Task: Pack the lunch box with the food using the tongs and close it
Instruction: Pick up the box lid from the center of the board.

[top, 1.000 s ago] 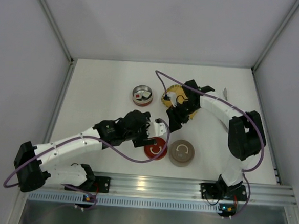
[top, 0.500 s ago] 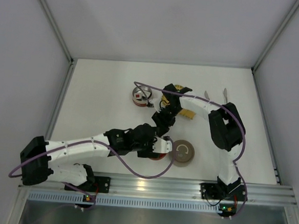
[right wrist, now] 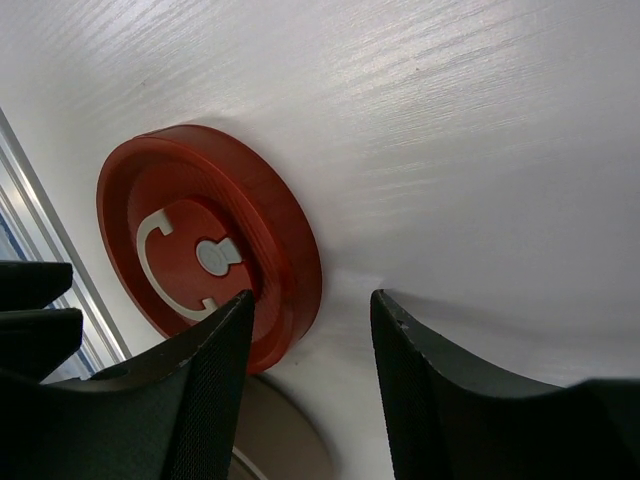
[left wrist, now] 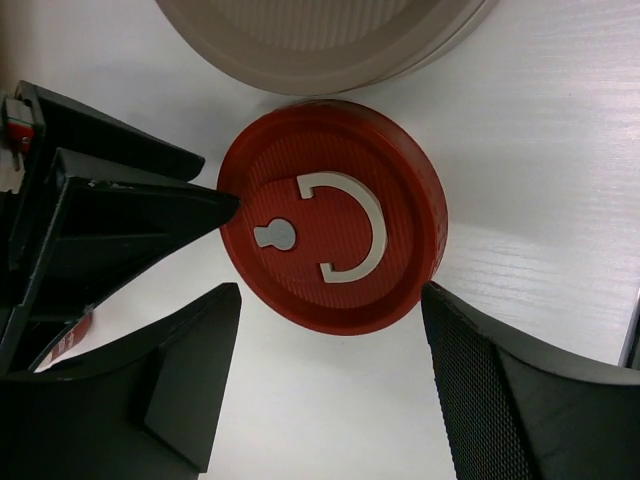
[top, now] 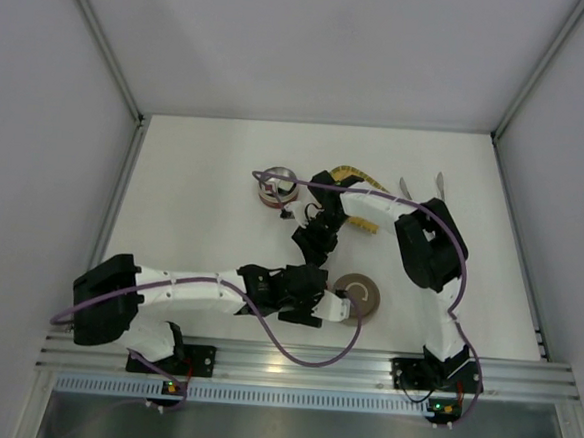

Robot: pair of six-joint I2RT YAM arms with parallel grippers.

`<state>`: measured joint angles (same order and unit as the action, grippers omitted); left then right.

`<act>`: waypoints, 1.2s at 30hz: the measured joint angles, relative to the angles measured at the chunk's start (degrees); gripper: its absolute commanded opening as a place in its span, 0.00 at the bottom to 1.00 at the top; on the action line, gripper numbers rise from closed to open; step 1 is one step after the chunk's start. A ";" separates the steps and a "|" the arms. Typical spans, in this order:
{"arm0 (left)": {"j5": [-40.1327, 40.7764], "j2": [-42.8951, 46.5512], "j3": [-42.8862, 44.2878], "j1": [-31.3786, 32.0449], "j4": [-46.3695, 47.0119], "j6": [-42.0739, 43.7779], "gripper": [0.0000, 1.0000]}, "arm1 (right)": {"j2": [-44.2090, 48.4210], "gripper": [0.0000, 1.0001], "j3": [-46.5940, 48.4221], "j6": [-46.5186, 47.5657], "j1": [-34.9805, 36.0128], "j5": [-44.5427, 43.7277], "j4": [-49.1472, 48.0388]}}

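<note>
Red lid [left wrist: 335, 215] lies flat by table's [top: 194, 192] near edge, just beside beige lid [left wrist: 320, 40], btwn L gripper's [left wrist: 328, 297] open jaws; R gripper [right wrist: 312, 300] closing, red lid's rim btwn its jaws; prob. closing step, so next L must lower & pinch rim.

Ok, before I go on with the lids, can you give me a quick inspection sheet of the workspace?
Surface: white table, no spills seen.
Job's things: round tin holding pale food. Red lid lies flat beside the beige lid. Silvery tongs at far right, clear of both grippers.
Clutter: yellow woven tray, partly hidden by the right arm.
Grippers: left gripper open, straddling the red lid. Right gripper closing, one finger at the lid's rim.
Cables: purple cable loops off the left arm; the right arm's cable crosses over the tin.
Surroundings: white walls, aluminium rail at the near edge.
</note>
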<state>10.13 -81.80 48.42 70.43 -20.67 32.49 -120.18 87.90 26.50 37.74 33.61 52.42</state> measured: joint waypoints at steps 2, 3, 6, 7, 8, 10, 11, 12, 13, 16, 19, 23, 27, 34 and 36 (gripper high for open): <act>0.94 -1.18 0.11 0.57 0.11 -0.22 0.78 | 0.00 0.49 -0.02 0.00 0.00 -0.07 -0.02; 1.46 -1.75 0.24 0.85 0.20 -0.42 0.77 | 0.00 0.49 -0.04 0.00 0.02 -0.09 -0.02; 2.75 -3.32 0.76 1.25 0.72 -0.92 0.77 | 0.00 0.49 -0.09 -0.02 0.02 -0.13 -0.11; 3.10 -3.89 1.01 1.25 0.83 -1.07 0.77 | 0.00 0.49 -0.11 -0.02 0.02 -0.13 -0.13; 3.48 -4.42 1.18 1.25 1.09 -1.18 0.77 | 0.00 0.49 -0.15 -0.04 0.02 -0.13 -0.15; 4.11 -5.09 1.42 1.27 1.49 -1.42 0.77 | 0.00 0.49 -0.17 -0.09 0.02 -0.13 -0.17; 4.46 -5.35 1.42 1.29 1.84 -1.66 0.77 | 0.00 0.49 -0.26 -0.11 0.02 -0.13 -0.26; 4.57 -5.60 1.42 1.33 2.03 -1.79 0.77 | 0.02 0.49 -0.48 -0.17 0.02 -0.04 -0.37; 4.87 -5.92 1.44 1.42 2.40 -2.08 0.77 | 0.09 0.49 -0.59 -0.20 0.02 0.11 -0.35; 5.84 -7.52 1.97 1.77 2.82 -2.67 0.76 | 0.44 0.49 -1.36 -0.24 0.02 0.50 -0.57; 6.34 -9.42 2.51 1.99 3.41 -3.10 0.76 | 0.79 0.48 -2.19 -0.57 0.04 0.74 -0.72; 7.37 -10.45 2.93 2.21 4.13 -3.65 0.75 | 0.98 0.47 -2.86 -0.68 0.22 1.22 -0.61; 8.68 -10.75 3.02 2.38 4.79 -3.85 0.75 | 1.31 0.43 -3.52 -0.48 0.85 0.98 -0.74; 11.47 -10.75 3.02 2.75 4.83 -2.43 0.75 | 2.29 0.41 -4.74 0.81 2.03 -0.15 -1.25; 11.98 -10.75 3.02 2.97 4.76 -1.79 0.75 | 2.60 0.41 -5.03 1.01 2.19 -0.50 -1.49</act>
<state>22.11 -92.55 51.44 73.41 -15.90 30.70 -117.58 82.87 27.51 39.92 33.10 50.94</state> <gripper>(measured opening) 0.754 0.414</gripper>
